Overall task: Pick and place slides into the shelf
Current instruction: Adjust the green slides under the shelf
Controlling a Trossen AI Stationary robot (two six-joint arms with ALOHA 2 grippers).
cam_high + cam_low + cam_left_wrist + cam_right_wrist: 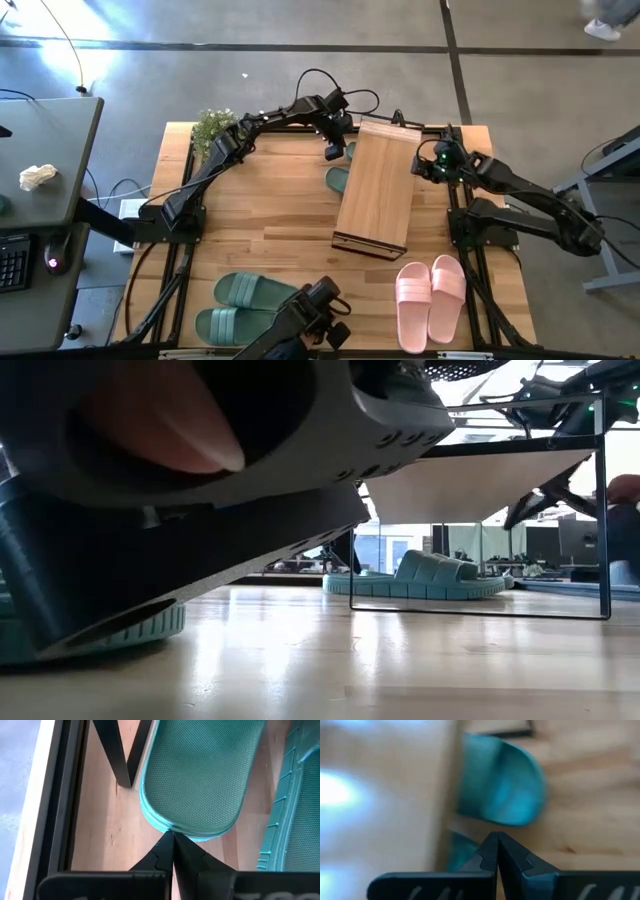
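While one green pair (343, 168) is being tucked under the shelf (376, 186) by the closed, empty left hand (333, 152), the other green pair (243, 307) and pink pair (431, 296) are being left on the desk (270, 230).

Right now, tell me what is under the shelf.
Green slides poke out from under the shelf beside the left gripper; the wooden top covers the rest of them.

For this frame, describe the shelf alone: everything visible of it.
The shelf is a low rectangular rack with a light plank-grain wood top and thin dark frame edges and legs. It stands upright on the table's far middle, long side running front to back, slightly skewed. It hides most of the green slides tucked beneath; their ends poke out on its left. Neither claw visibly touches it.
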